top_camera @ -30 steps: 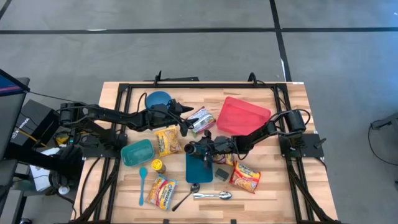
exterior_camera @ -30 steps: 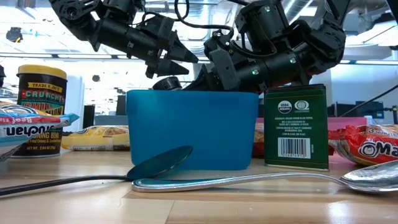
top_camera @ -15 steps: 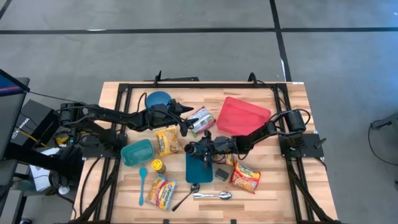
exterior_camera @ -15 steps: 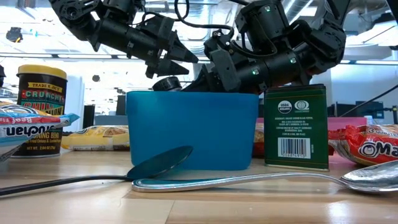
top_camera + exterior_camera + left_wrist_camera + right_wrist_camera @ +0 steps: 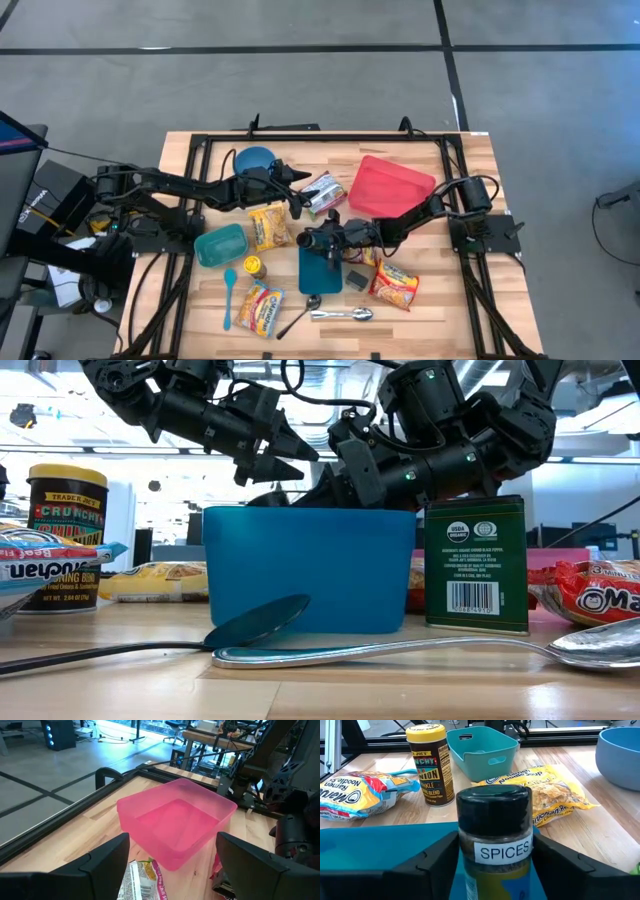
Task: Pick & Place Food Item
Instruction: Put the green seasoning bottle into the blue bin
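Observation:
A spice jar (image 5: 493, 827) with a black cap and a label reading SPICES stands upright in the blue container (image 5: 320, 275) near the table's middle. My right gripper (image 5: 305, 240) reaches in from the table's right, its open fingers close on either side of the jar. In the low view only the jar's cap (image 5: 268, 502) peeks over the container's rim (image 5: 310, 510). My left gripper (image 5: 297, 195) hangs open in the air above a food packet (image 5: 322, 192), facing the pink container (image 5: 175, 822). My right gripper has one finger (image 5: 437, 857) and the other finger (image 5: 555, 857) beside the jar's two sides, below its cap, coming nearly level from the table's right. Whether they touch the jar, I cannot tell. The jar stands upright inside the blue container.
Around the container lie ramen packets (image 5: 268, 225) (image 5: 260, 305) (image 5: 395, 283), a brown seasoning jar (image 5: 254, 266), a green tin (image 5: 357, 279), spoons (image 5: 340, 314) and a teal spoon (image 5: 229, 297). A teal basket (image 5: 219, 244) and a blue bowl (image 5: 255, 160) sit at the left.
In the low view the jar's black cap has sunk lower behind the blue container's rim. Both arms have kept still.

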### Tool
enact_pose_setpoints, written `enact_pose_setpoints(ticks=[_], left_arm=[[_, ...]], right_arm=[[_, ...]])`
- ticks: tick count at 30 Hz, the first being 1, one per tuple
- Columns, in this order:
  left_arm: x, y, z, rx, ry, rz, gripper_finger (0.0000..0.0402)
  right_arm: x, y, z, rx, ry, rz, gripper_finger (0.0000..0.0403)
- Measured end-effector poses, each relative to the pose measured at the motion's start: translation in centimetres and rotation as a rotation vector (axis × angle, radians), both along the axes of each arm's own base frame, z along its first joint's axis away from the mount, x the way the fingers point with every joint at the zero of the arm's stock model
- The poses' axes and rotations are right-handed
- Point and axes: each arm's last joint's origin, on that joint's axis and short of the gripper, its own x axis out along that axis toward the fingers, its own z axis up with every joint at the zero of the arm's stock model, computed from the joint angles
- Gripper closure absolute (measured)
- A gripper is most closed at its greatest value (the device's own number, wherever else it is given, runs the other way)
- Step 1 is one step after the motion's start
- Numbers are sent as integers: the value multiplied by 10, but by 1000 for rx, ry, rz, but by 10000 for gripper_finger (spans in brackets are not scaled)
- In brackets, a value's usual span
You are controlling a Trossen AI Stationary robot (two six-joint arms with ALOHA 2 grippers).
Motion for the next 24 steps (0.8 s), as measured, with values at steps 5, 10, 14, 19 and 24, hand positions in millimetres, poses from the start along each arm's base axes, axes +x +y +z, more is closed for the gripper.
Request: enact_pose_setpoints(ticks=[5,10,14,19,24], left_arm=[[0,0,0,0,0,0,109],[0,0,0,0,0,0,109],[0,0,0,0,0,0,109],[0,0,0,0,0,0,109],[0,0,0,0,-1,0,109]], right_arm=[[0,0,0,0,0,0,158],[0,0,0,0,0,0,158],[0,0,0,-1,0,0,158],[1,0,4,1,-12,0,158],[7,1,8,0,-4,1,158]])
